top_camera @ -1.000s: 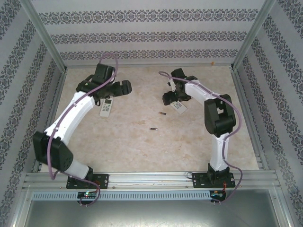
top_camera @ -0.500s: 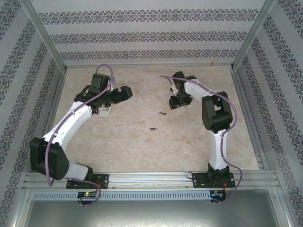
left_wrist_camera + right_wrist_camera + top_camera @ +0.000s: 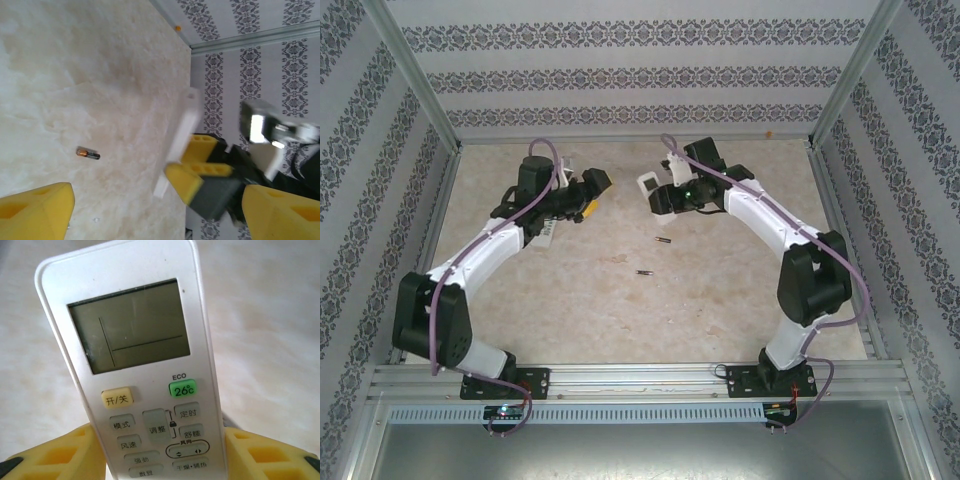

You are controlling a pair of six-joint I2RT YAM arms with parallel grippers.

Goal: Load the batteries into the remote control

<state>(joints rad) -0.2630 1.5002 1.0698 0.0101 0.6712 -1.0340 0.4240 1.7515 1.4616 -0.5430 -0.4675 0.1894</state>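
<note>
My right gripper [image 3: 161,456] squeezes the tall white plastic remote control [image 3: 131,335] only near its bottom end, so it may tip or slip, while my left gripper [image 3: 592,195] is spread wide with nothing in it and the tiny dark orange-tipped battery [image 3: 88,153] lies on the pale table [image 3: 75,75].

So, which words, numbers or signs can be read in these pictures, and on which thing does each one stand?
"ECO": above the green button on the remote control.
"26°C": on the green button.
"开/关": on the yellow button.
"模式", "定时", "调整", "舒睡", "风速": on the grey buttons.
Lowest row of labels: cut off, not surely readable.
</note>
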